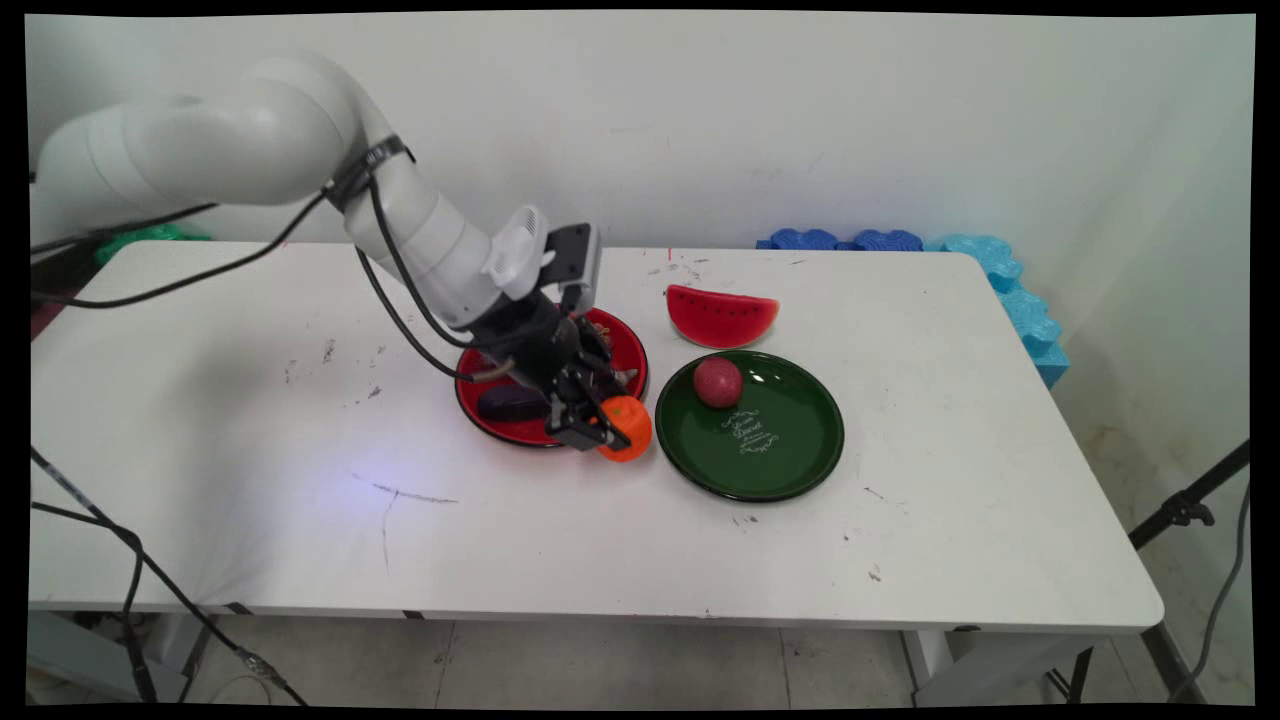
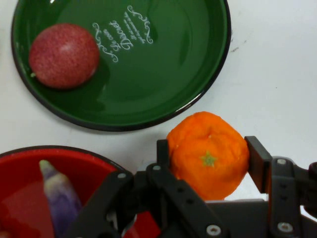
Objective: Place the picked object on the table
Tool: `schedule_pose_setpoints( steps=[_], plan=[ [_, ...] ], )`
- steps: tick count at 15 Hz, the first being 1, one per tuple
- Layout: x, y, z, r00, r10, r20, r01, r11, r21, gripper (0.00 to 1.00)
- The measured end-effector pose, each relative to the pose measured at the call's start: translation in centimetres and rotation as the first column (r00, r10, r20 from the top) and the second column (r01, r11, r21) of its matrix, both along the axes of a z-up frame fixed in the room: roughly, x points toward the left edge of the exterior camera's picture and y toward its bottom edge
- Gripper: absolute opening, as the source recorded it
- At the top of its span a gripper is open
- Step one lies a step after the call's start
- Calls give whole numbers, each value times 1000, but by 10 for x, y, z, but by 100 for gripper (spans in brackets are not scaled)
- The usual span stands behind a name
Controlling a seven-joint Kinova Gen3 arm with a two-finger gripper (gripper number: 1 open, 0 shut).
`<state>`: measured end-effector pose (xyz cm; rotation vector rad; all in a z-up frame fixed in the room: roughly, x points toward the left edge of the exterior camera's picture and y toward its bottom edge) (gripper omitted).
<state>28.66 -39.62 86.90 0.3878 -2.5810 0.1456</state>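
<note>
My gripper (image 1: 612, 428) (image 2: 208, 157) is shut on an orange (image 1: 628, 428) (image 2: 208, 153), held between its two fingers just off the right edge of the red plate (image 1: 628, 352) (image 2: 29, 163). A purple eggplant (image 1: 512, 403) (image 2: 60, 198) lies in the red plate. To the right stands a green plate (image 1: 790, 450) (image 2: 173, 74) with a red round fruit (image 1: 718, 382) (image 2: 63, 55) in it. The orange hangs over the bare table between the two plates.
A watermelon slice (image 1: 722, 316) lies on the table behind the green plate. Blue foam pieces (image 1: 1000, 270) line the table's far right edge. Black cables hang from the arm at the left.
</note>
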Motion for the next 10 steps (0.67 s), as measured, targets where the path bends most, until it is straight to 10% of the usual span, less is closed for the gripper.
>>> schedule_pose_setpoints(
  steps=[10],
  plan=[
    [-11, -6, -43, 1000, -6, 0, 6, 1000, 15, 0]
  ],
)
